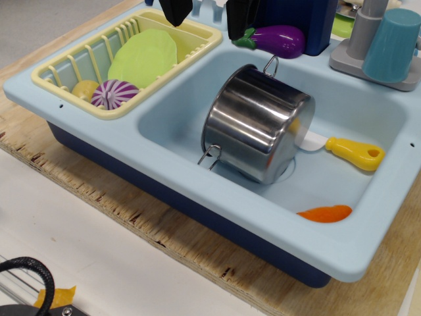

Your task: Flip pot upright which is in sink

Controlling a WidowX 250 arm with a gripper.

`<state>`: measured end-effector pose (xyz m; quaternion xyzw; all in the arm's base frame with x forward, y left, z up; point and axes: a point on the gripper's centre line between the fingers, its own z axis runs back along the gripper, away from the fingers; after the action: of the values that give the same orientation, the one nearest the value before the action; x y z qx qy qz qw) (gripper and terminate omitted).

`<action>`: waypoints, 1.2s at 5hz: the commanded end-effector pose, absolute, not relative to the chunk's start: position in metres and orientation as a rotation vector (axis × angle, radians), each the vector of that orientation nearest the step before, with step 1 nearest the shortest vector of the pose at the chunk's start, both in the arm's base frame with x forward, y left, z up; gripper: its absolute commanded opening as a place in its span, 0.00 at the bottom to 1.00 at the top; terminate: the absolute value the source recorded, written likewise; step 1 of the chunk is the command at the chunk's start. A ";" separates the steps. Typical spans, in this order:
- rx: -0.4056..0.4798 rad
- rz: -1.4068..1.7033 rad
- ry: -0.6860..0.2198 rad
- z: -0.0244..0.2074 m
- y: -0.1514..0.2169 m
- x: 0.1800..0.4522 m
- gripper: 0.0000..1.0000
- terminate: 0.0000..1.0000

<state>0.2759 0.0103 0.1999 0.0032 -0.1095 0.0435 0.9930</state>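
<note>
The pot [258, 124] lies tipped in the basin of the sink [197, 191], its curved steel side turned up and toward the camera, its mouth facing left toward the dish rack. It leans rather than lying flat — the lower edge seems to rest on the basin floor near the drain, which it hides. One wire loop handle [270, 65] sticks up at the top edge, the other [210, 156] hangs at the lower left. That upper loop or the raised rim looks like the likeliest place to catch it and roll it onto its base.

Just behind the pot on the right lies a toy knife [342, 149] with a yellow handle, its white blade tucked under or behind the pot's side. An orange piece [325, 213] sits in the near right corner, apart from the pot. Either could get pushed if the pot swings that way.

On the rim behind the basin rests a purple eggplant [279, 39]. The yellow dish rack [66, 66] to the left holds a green plate [145, 56] and a striped purple ball [113, 94]. A teal cup [392, 45] stands by the grey tap at the far right.

The gripper [207, 13] hangs above the sink's back edge, well clear of the pot; its two dark fingers stand wide apart and hold nothing.
</note>
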 end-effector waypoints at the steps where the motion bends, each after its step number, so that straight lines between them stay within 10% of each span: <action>1: 0.006 0.087 -0.220 0.200 0.010 0.276 1.00 0.00; 6: -0.356 0.097 -0.215 0.153 -0.004 0.289 1.00 0.00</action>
<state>0.2901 -0.0137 0.1473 -0.1918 -0.0999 0.0492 0.9751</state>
